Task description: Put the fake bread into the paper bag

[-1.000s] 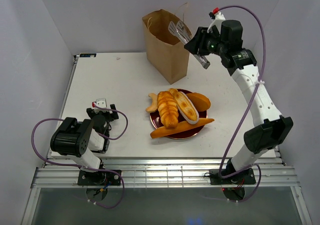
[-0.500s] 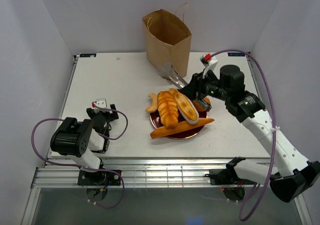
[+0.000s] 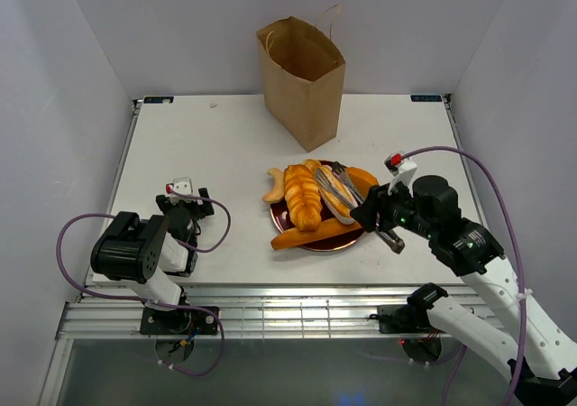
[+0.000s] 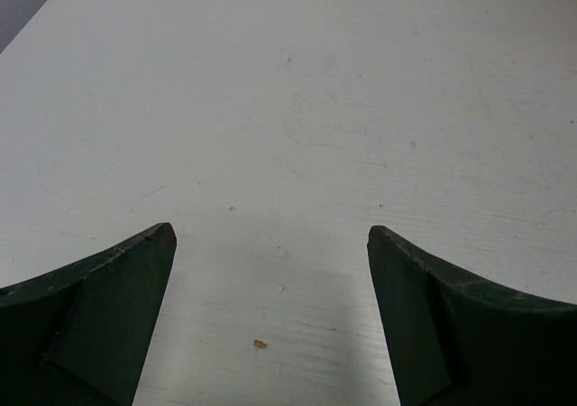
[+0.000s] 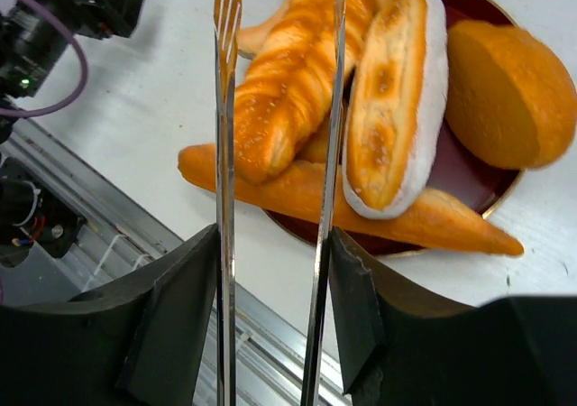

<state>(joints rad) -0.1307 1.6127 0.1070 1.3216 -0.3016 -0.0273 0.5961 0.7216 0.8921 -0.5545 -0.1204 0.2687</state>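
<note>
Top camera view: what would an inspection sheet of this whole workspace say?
Surface: white table, a few small specks.
Job's things: fake bread piled on a dark red plate; paper bag upright, open, behind the plate.
Clutter: nothing seen.
Hands: left hand open above the table; right hand holds metal tongs over the bread.
Cables: purple cables looped by both arms, clear of the bread.
Surroundings: plain walls; metal rail in front.

Bright even light, soft faint shadows, sheen on fake bread (image 5: 288, 90), sharp focus
</note>
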